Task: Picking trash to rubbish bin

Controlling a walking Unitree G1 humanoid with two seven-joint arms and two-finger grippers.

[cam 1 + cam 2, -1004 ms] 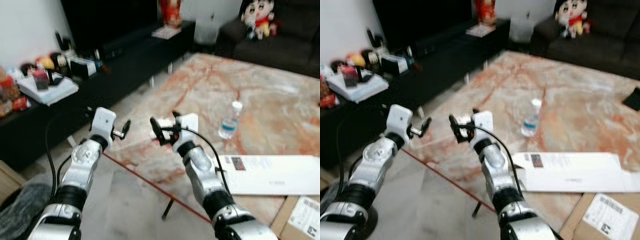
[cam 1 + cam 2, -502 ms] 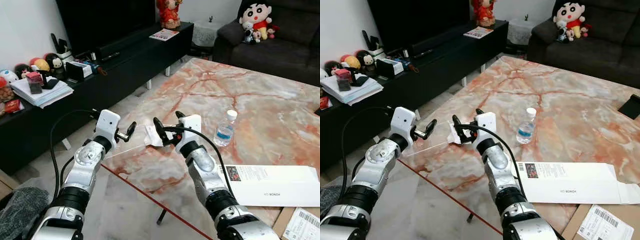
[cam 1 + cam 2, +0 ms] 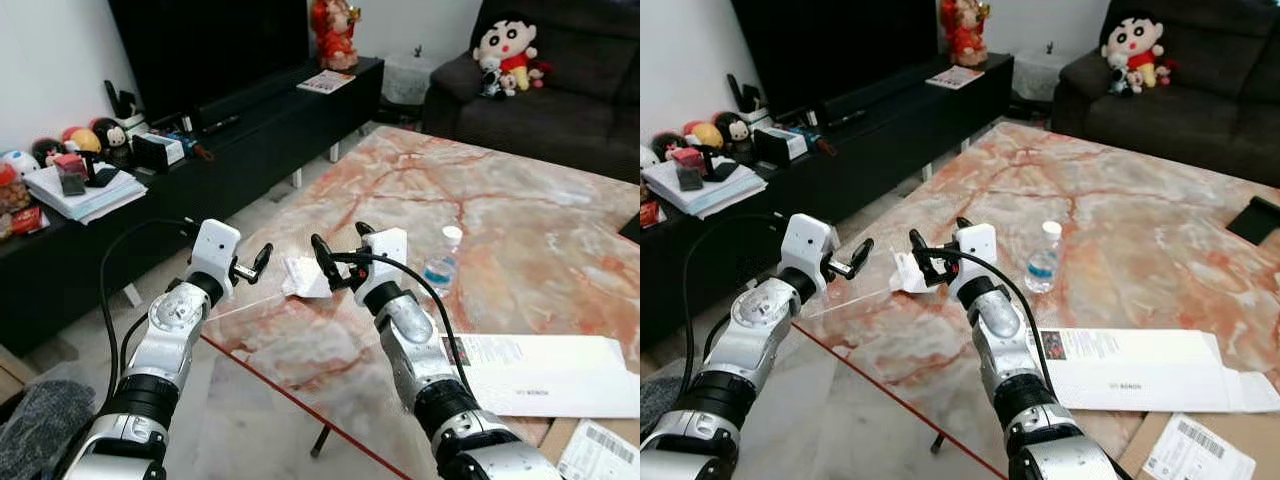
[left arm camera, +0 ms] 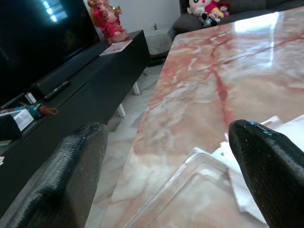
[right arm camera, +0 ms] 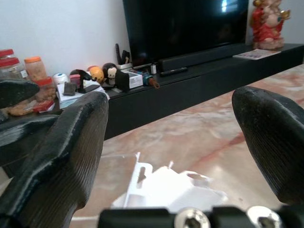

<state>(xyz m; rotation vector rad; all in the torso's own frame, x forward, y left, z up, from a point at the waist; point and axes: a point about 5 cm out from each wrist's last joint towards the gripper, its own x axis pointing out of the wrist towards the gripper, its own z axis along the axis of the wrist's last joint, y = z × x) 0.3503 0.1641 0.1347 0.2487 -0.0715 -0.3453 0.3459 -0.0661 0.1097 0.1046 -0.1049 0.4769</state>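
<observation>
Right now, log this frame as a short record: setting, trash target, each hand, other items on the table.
setting: living room, marble table
trash target: crumpled white paper near the table's edge, not held
left hand: open, raised beside the paper
right hand: open, raised near the paper
other items: water bottle, flat white carton

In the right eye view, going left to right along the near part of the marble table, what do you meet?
Left pincer → crumpled white paper → right pincer → water bottle → flat white box.
</observation>
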